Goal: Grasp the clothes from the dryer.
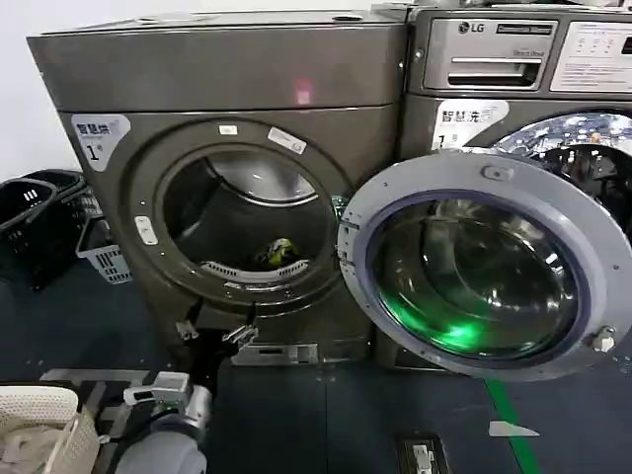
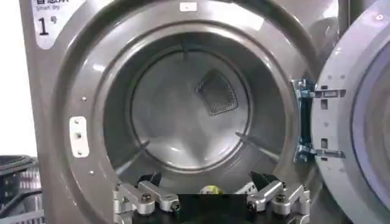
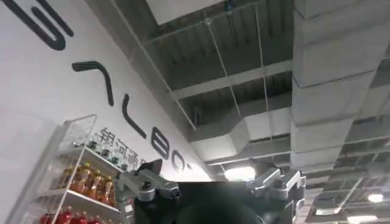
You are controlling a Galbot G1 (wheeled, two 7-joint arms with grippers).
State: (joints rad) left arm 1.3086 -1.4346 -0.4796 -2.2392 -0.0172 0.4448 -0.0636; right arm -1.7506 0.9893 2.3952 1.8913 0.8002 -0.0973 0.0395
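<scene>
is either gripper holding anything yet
No, nothing is held. The left gripper is open in front of the dryer; the clothes lie untouched in the drum. The right gripper is open too.

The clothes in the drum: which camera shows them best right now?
The head view. The clothes lie as a yellow-green bundle at the front of the dryer drum floor, unobstructed. The left wrist view catches just a sliver between the open left hand fingers. The right wrist view faces the ceiling and shelves.
</scene>
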